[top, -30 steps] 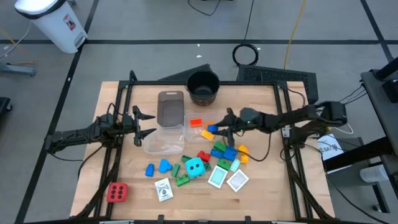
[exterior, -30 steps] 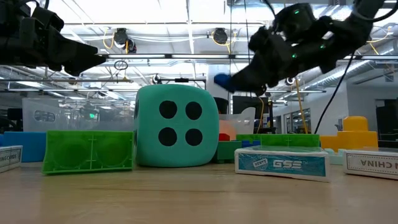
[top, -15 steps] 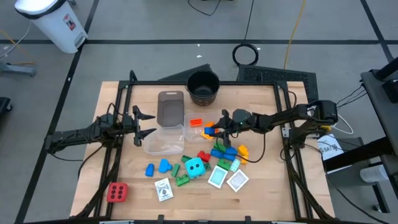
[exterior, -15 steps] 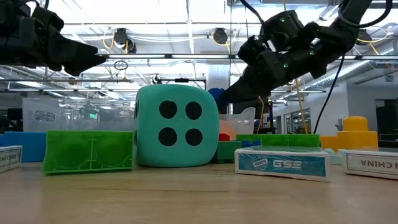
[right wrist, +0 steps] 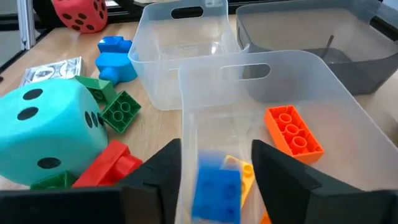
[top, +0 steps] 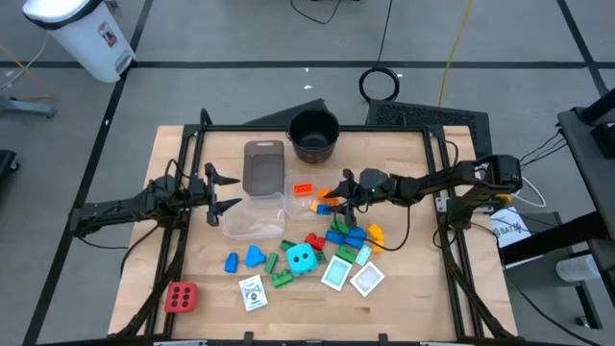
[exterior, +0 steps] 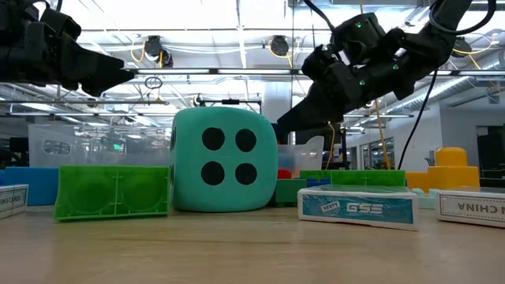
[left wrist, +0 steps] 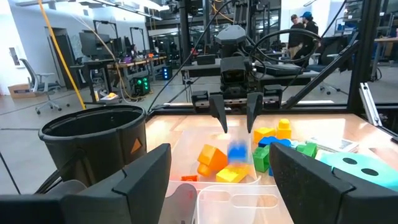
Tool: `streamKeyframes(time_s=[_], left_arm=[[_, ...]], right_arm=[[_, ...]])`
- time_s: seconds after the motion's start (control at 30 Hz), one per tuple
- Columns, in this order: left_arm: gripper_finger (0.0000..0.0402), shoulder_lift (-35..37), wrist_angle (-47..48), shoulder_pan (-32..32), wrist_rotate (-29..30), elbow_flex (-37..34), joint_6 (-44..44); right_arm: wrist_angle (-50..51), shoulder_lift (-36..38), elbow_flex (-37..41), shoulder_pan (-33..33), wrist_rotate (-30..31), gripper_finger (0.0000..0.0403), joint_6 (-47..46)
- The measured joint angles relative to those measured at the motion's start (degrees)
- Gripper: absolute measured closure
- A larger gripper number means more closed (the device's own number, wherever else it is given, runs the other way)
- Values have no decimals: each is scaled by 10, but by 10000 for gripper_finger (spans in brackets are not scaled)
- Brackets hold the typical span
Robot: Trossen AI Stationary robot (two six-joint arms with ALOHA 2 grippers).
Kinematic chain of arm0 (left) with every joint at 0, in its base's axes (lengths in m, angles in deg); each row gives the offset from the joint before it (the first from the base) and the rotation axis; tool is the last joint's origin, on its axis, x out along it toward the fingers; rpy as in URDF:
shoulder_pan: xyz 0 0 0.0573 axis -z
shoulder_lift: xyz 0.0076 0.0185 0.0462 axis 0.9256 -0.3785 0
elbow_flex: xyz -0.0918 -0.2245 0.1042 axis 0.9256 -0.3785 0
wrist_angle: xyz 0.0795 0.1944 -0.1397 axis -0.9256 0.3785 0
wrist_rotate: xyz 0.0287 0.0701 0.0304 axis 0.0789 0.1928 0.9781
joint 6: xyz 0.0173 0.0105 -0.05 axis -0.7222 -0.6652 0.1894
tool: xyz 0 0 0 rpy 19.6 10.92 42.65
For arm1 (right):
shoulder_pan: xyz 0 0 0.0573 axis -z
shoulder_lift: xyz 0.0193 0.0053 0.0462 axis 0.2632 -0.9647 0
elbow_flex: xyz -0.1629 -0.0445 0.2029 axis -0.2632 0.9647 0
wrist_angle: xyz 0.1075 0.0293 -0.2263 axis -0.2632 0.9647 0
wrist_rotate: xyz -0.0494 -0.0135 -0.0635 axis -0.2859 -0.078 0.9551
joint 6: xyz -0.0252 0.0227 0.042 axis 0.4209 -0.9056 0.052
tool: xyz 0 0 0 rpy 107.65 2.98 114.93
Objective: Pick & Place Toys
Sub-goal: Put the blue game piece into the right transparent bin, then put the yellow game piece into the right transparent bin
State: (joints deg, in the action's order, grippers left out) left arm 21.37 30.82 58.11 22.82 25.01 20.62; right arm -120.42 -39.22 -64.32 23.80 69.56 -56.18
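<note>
Right gripper (right wrist: 214,155), item one: jaws parted over the clear tub (right wrist: 348,130), with a small blue block (right wrist: 216,185) blurred just beneath the fingers, apparently let go and dropping in (no contact visible between fingers and block). Tub contents: an orange studded brick (right wrist: 293,129) and a yellow piece under the blue one.

Left gripper (left wrist: 217,180), item two: fingers spread, nothing between them, waiting over the table's left side near a second, empty tub (top: 252,216).

Remaining stock on the table: cyan dotted cube (top: 303,258), red dotted cube (top: 181,297) well apart near the front left corner, several blue blocks (top: 244,259), green bricks (right wrist: 122,111), a red brick (right wrist: 111,162), white-bordered card boxes.

Handling notes: blocks looked light, rigid, smooth-sided plastic, best pinched across the flat side walls, not the studs. Cubes seemed light but broad, needing a wide opening across opposite faces. Card boxes lay flat, likely awkward; an edge approach would suit.
</note>
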Motion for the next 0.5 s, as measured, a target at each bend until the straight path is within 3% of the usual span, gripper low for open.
streamKeyframes(time_s=[0.27,0.37,0.5], left_arm=[[128,0,0,0,0,0,0],[128,0,0,0,0,0,0],[128,0,0,0,0,0,0]], right_arm=[[45,41,0,-29,0,151,-10],[127,93,0,-66,8,132,-10],[300,183,0,-136,101,125,-36]])
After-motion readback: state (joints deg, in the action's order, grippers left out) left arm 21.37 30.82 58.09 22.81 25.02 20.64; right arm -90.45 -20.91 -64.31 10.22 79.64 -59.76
